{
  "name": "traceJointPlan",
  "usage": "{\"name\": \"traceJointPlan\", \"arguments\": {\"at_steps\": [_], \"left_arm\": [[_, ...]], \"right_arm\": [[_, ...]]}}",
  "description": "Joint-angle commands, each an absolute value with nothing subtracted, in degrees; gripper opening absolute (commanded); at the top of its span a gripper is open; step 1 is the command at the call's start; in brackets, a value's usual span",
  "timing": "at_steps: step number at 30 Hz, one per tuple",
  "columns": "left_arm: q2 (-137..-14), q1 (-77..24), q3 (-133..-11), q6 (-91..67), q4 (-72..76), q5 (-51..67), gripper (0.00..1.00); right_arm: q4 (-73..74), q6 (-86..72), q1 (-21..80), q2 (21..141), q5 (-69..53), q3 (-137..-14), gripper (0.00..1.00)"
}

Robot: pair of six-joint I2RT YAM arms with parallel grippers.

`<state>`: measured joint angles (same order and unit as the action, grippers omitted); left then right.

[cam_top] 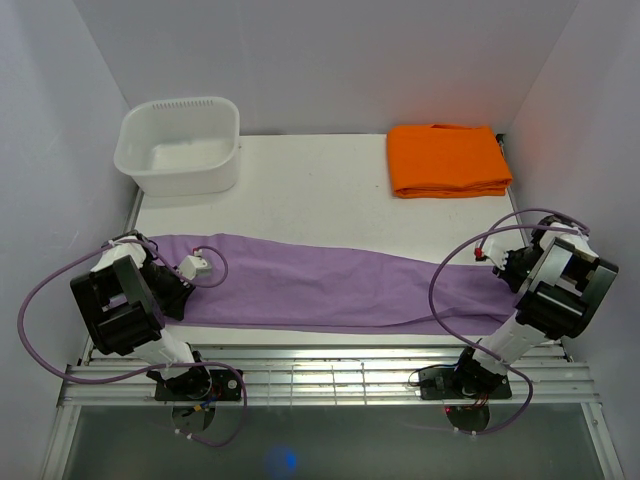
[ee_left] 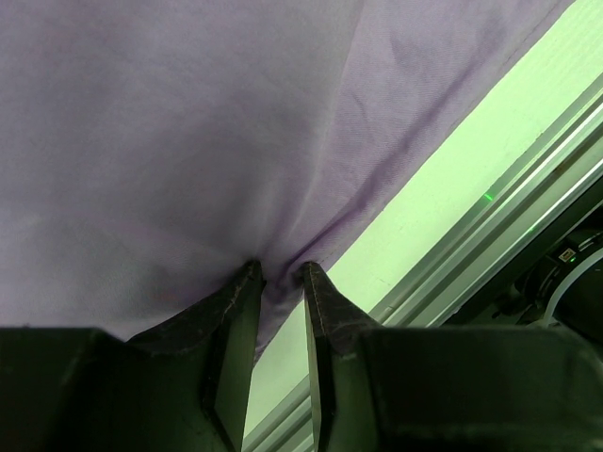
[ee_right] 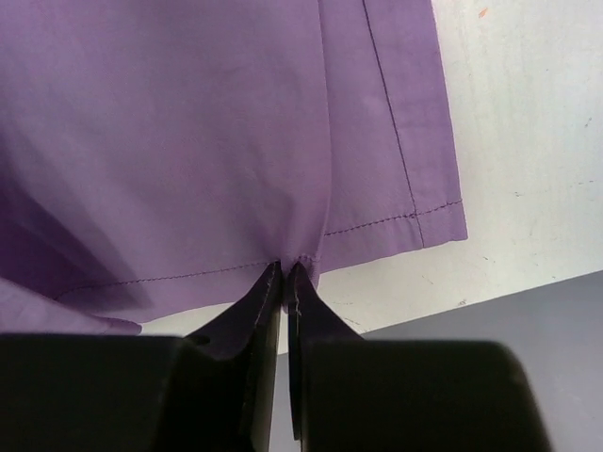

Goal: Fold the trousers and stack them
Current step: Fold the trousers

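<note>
The lilac trousers [cam_top: 330, 285] lie stretched out left to right across the near half of the white table [cam_top: 310, 190]. At their left end my left gripper [cam_top: 178, 290] is part open at the cloth; in the left wrist view the trousers [ee_left: 207, 141] pucker between the fingertips of the gripper [ee_left: 281, 273], close to the cloth's near edge. At the right end my right gripper [cam_top: 505, 265] is shut on the stitched hem. The right wrist view shows this gripper [ee_right: 286, 266] clamped on the hem of the trousers [ee_right: 207, 122], with the leg's corner [ee_right: 443, 221] just to the right.
A white plastic basin [cam_top: 180, 145] stands at the back left. A folded orange cloth [cam_top: 448, 160] lies at the back right. A metal rail [cam_top: 330, 370] runs along the table's near edge, and white walls close in the left, right and back.
</note>
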<state>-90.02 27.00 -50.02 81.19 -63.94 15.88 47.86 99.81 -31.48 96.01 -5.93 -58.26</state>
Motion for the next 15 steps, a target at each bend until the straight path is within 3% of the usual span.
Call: {"name": "traceJointPlan", "arguments": {"at_steps": [1,15], "left_arm": [[-89.6,27.4,-48.4,83.3,-59.0,14.1,0.37],[-90.0,27.4,-48.6,83.7,-58.7,14.0,0.37]], "right_arm": [[50.5,100.5,-31.3,94.0,-6.6,-59.9,0.08],[52.4,101.3,-29.6,92.6,-6.1,-63.9,0.08]]}}
